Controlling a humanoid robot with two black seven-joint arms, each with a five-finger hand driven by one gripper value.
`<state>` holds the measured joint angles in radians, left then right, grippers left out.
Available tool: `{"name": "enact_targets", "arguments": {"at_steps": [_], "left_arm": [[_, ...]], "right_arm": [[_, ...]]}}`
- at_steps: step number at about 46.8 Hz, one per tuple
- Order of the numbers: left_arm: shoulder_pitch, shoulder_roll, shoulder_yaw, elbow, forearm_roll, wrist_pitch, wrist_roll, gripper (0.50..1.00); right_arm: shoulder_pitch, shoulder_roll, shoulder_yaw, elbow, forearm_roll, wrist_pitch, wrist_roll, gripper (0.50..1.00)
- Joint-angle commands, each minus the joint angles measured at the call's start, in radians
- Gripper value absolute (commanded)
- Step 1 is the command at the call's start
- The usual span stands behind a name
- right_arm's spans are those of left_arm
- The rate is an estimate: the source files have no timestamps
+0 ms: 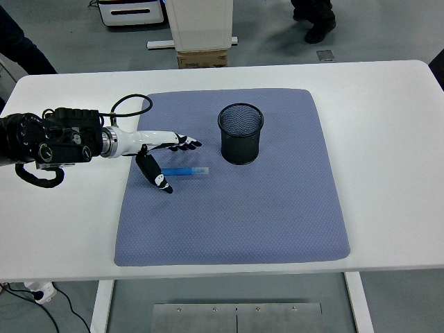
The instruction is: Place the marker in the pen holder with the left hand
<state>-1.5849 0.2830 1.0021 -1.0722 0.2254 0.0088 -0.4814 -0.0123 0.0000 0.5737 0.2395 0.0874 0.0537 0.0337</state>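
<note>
The left hand (161, 149), its fingers spread and holding nothing, hovers over the left end of the blue marker (184, 171), which lies on the mat (277, 222) near its left edge, long axis left-right, clear tip pointing right toward the pen holder (241, 134); it should probably close around the middle of the barrel.
</note>
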Motion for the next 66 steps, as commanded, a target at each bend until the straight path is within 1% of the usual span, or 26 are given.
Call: {"name": "enact_targets", "arguments": {"at_steps": [1,2,4,8,11,12,16,20,30,31,32,44,50,54,59,62,66], "left_arm": [[0.0,-0.005,0.0,0.0,0.005,0.013,0.0,1.0],[0.0,-0.007,0.0,0.0,0.006,0.013,-0.002,1.0],[0.0,-0.01,0.0,0.0,0.008,0.013,-0.003,0.965],[-0.003,-0.01,0.0,0.0,0.011,0.013,-0.009,0.921],[-0.003,-0.01,0.0,0.0,0.012,0.016,-0.011,0.915],[-0.004,-0.011,0.0,0.0,0.017,0.016,-0.013,0.883],[-0.003,-0.011,0.0,0.0,0.043,0.016,-0.013,0.816],[-0.003,-0.011,0.0,0.0,0.063,0.017,-0.019,0.78],[-0.001,-0.013,0.0,0.0,0.068,0.028,-0.019,0.78],[-0.001,-0.024,0.0,0.0,0.078,0.057,-0.019,0.78],[0.0,-0.024,0.001,0.0,0.081,0.06,-0.019,0.78],[0.0,-0.025,0.001,0.0,0.109,0.069,-0.019,0.78],[0.002,-0.025,0.0,0.002,0.109,0.069,-0.019,0.76],[0.006,-0.025,0.001,0.002,0.109,0.069,-0.019,0.725],[0.006,-0.025,0.001,0.002,0.114,0.071,-0.019,0.704],[0.008,-0.025,0.001,0.002,0.114,0.072,-0.019,0.678],[0.008,-0.03,0.001,0.002,0.114,0.072,-0.019,0.675]], "right_arm": [[0.0,0.0,0.0,0.0,0.0,0.0,0.0,1.0],[0.0,0.0,0.0,0.0,0.0,0.0,0.0,1.0],[0.0,0.0,0.0,0.0,0.0,0.0,0.0,1.0],[0.0,0.0,0.0,0.0,0.0,0.0,0.0,1.0],[0.0,0.0,0.0,0.0,0.0,0.0,0.0,1.0],[0.0,0.0,0.0,0.0,0.0,0.0,0.0,1.0],[0.0,0.0,0.0,0.0,0.0,0.0,0.0,1.0],[0.0,0.0,0.0,0.0,0.0,0.0,0.0,1.0],[0.0,0.0,0.0,0.0,0.0,0.0,0.0,1.0],[0.0,0.0,0.0,0.0,0.0,0.0,0.0,1.0],[0.0,0.0,0.0,0.0,0.0,0.0,0.0,1.0],[0.0,0.0,0.0,0.0,0.0,0.0,0.0,1.0],[0.0,0.0,0.0,0.0,0.0,0.0,0.0,1.0],[0.0,0.0,0.0,0.0,0.0,0.0,0.0,1.0],[0.0,0.0,0.0,0.0,0.0,0.0,0.0,1.0],[0.0,0.0,0.0,0.0,0.0,0.0,0.0,1.0],[0.0,0.0,0.0,0.0,0.0,0.0,0.0,1.0]]}}
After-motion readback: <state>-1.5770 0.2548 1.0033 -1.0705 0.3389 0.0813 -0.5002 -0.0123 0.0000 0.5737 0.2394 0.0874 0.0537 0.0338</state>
